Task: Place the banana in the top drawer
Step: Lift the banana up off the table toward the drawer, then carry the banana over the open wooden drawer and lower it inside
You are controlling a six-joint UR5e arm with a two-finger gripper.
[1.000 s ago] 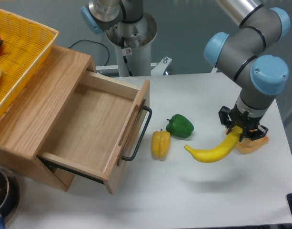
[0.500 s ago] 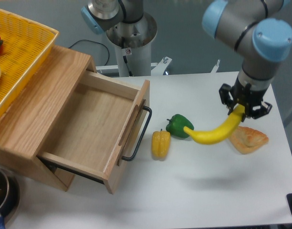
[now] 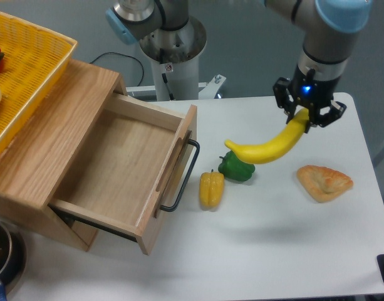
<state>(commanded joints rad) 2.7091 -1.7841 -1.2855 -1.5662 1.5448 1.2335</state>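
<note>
Bright-yellow, long curved toy banana [image 3: 267,147] hangs clear above the table, clamped at its right end by the black two-finger gripper [image 3: 306,115], long axis pointing left toward the open light-oak wooden top drawer [image 3: 126,172].

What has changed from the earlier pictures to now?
The gripper, shut on the banana, has lifted it higher above the table and carried it left, toward the top drawer; it now hangs above the green pepper. The drawer, both peppers and the pastry stayed in place.
</note>
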